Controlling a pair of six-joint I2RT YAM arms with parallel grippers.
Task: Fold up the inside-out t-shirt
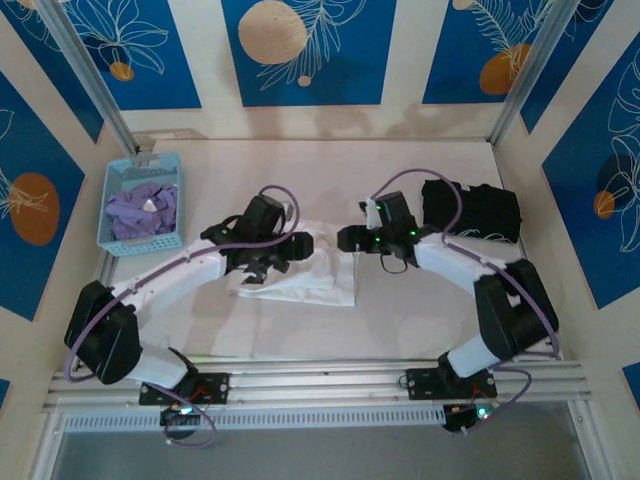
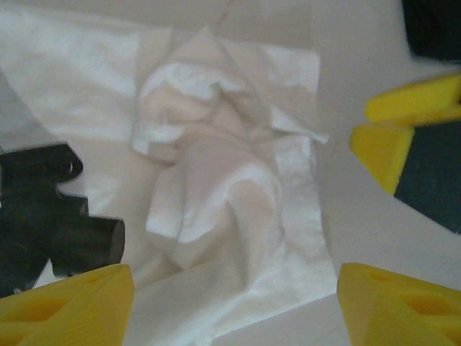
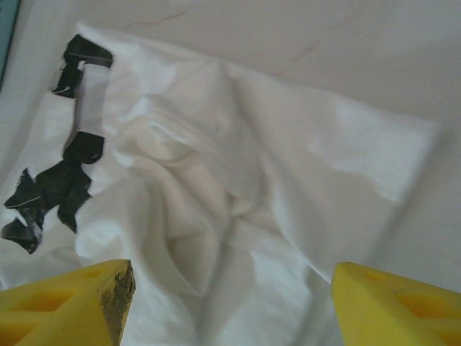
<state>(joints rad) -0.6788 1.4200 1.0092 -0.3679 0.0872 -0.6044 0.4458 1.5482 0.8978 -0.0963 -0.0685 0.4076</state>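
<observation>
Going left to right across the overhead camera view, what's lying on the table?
blue basket holding the lavender garment → white t-shirt, bunched between the two arms → black garment

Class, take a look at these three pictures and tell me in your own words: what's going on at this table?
Two robot arms are working on a white t-shirt in the middle of the table. The left pincer and the right pincer both hover over it with jaws open, gripping nothing. The shirt lies bunched and rumpled, not yet neatly folded. A blue basket with a lavender garment sits at the far left, and a black garment lies to the right.
</observation>
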